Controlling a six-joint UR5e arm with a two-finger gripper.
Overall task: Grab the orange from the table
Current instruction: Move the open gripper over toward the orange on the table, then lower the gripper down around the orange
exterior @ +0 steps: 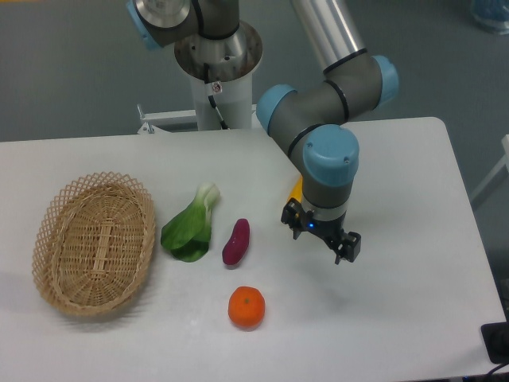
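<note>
Claw [323,236] hangs above the table [413,270], apart from the orange [246,307], apparently approaching; its jaws look parted and hold nothing, though the view is small. Wicker basket [94,243] sits far left. Orange lies near the front edge, with open room around it; purple vegetable [236,241] is nearest.

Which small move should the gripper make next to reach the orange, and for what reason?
Probably a short move toward the camera and to the image left. The gripper hangs empty to the right of and behind the orange, which lies alone and untouched on the white table. The purple vegetable lies behind the orange, apart from it, so that path looks free.
</note>
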